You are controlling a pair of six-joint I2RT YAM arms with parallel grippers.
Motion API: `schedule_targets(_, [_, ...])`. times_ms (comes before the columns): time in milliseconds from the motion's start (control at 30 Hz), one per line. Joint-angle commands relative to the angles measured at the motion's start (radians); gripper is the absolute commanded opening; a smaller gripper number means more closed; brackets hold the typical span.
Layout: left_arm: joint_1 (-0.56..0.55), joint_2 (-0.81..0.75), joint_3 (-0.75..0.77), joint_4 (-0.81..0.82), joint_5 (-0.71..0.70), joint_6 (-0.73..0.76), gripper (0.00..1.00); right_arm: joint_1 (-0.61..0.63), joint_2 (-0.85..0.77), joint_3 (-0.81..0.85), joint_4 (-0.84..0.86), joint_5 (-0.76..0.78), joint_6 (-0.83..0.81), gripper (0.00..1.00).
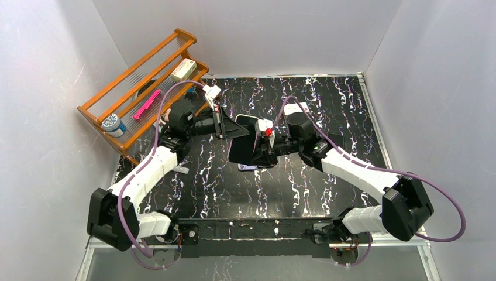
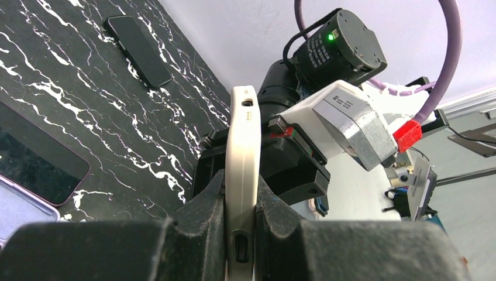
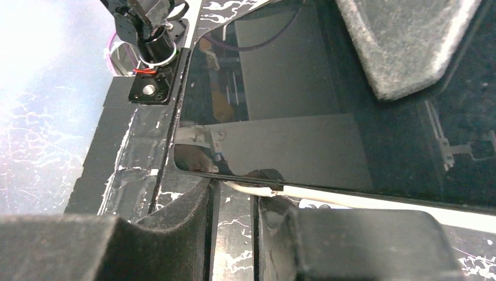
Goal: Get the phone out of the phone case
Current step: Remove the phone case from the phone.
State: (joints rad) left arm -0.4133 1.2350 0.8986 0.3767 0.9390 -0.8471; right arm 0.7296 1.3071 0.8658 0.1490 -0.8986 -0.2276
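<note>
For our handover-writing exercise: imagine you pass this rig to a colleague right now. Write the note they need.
Left gripper: shut on the cream phone case, held above the table.
Right gripper: fingers either side of the case's edge; firm grip unclear.
Phone: in the case, screen toward the right wrist camera.
Done: cased phone lifted, both arms on it.
Left: peel the case off, free the phone.

White-shelled arms (image 1: 149, 170), black joints (image 1: 108, 213), purple cables (image 2: 450, 35)
</note>
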Motion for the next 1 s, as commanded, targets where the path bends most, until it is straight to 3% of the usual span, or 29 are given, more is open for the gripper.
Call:
schedule_targets(0, [-0.01,-0.004,0.031,0.065,0.006,-0.11,0.0,0.014,-0.003,0.071,0.078,0.104,-0.062,0.01])
schedule_targets(267, [-0.01,-0.041,-0.026,0.12,-0.009,-0.145,0.0,0.008,-0.019,0.016,0.237,0.449,0.091,0.01])
schedule_targets(333, [-0.009,-0.053,-0.042,0.137,-0.028,-0.144,0.0,0.008,-0.036,-0.008,0.261,0.464,0.127,0.09])
schedule_targets(400, [0.0,-0.076,-0.058,0.146,-0.072,-0.139,0.0,0.007,-0.063,-0.043,0.291,0.478,0.163,0.22])
schedule_targets(633, [0.036,-0.229,-0.114,0.056,-0.36,0.0,0.0,0.004,-0.196,-0.175,0.299,0.536,0.319,0.57])
schedule_targets(733, [0.037,-0.247,-0.153,0.08,-0.428,0.001,0.0,0.004,-0.253,-0.231,0.335,0.532,0.443,0.63])
schedule_targets(967, [0.038,-0.236,-0.217,0.178,-0.484,-0.074,0.0,0.004,-0.26,-0.309,0.551,0.389,0.797,0.69])
